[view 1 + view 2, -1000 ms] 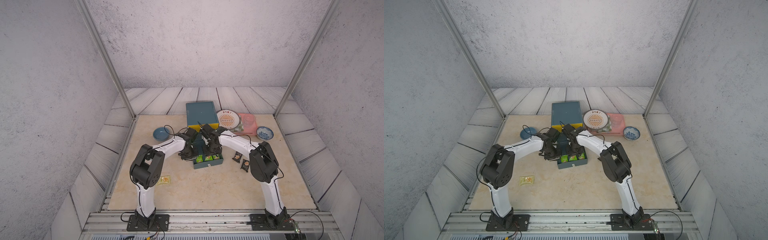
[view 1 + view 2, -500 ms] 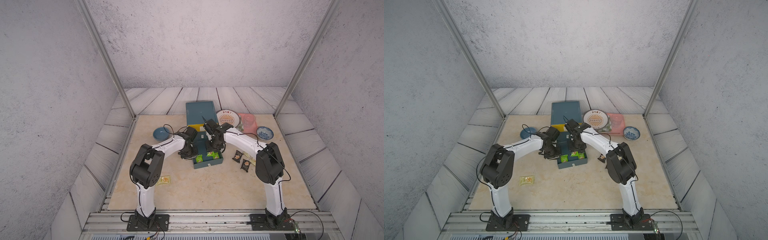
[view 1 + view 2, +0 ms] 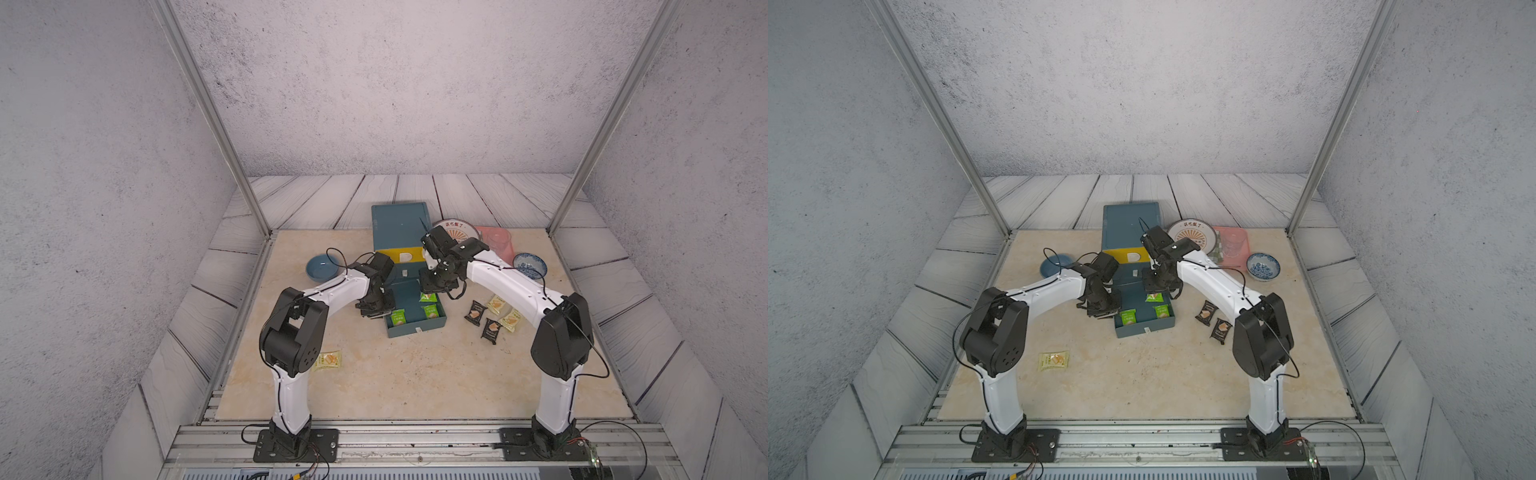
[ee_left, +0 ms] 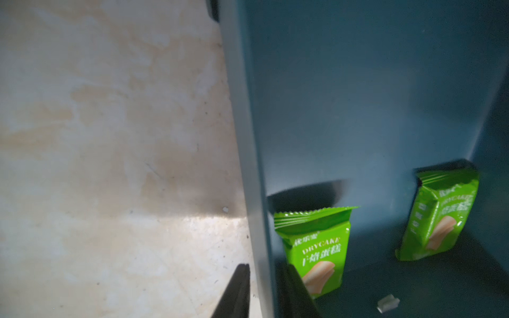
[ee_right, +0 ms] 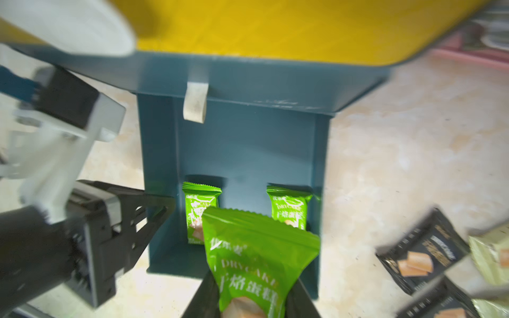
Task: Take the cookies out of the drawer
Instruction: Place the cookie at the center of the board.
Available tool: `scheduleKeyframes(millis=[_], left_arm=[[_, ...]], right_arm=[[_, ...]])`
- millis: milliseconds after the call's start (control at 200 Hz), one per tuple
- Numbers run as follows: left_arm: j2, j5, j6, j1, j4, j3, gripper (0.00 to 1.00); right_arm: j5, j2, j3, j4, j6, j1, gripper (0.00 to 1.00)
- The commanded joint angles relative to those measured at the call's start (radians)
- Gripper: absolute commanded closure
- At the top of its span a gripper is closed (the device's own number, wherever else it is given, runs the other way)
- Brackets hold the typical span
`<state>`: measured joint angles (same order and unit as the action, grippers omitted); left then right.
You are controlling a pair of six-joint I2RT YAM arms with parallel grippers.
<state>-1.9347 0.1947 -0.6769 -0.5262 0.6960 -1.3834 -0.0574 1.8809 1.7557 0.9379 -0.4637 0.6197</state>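
The right gripper (image 5: pixel 252 298) is shown clamped on a green packet (image 5: pixel 256 256) of cookies, held over the open drawer (image 5: pixel 248 154). Two more green packets (image 3: pixel 398 319) are seen lying inside, near its front. The drawer's side wall (image 4: pixel 242 110) is pinched by the left gripper (image 4: pixel 263 275). The load is best raised clear of the rim before being carried to the black and pale packets (image 3: pixel 491 330) laid on the table (image 3: pixel 415 374). Its lower end is cut off, and the drawer's rear is hidden under the cabinet (image 3: pixel 399 224).

blue dish (image 3: pixel 322 267) | patterned plate (image 3: pixel 459 228) | pink tub (image 3: pixel 496 243) beside plate | blue-white bowl (image 3: pixel 530 266) | all on beige tabletop (image 3: pixel 395 374)
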Motion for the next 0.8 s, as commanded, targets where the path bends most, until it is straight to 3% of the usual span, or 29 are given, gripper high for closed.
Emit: scheduleKeyframes(millis=[0,285,445,595,796], left_arm=[[0.012,-0.018,0.009,0.017,0.007,-0.019,0.73],[0.072,-0.017,0.004,0.029,0.011,-0.007,0.60],[0.104,-0.001,-0.001,0.034,-0.003,0.000,0.48],[0.108,0.011,-0.003,0.034,-0.001,-0.015,0.47],[0.157,0.008,-0.005,0.037,0.019,-0.020,0.45]], right_arm=[[-0.018,-0.090,-0.028,0.065,0.002,-0.035,0.71],[-0.025,-0.192,-0.232,0.104,0.059,-0.197,0.68],[-0.074,-0.233,-0.419,0.035,0.033,-0.207,0.68],[-0.142,-0.227,-0.539,-0.046,0.002,-0.205,0.63],[-0.161,-0.175,-0.580,-0.065,0.016,-0.203,0.56]])
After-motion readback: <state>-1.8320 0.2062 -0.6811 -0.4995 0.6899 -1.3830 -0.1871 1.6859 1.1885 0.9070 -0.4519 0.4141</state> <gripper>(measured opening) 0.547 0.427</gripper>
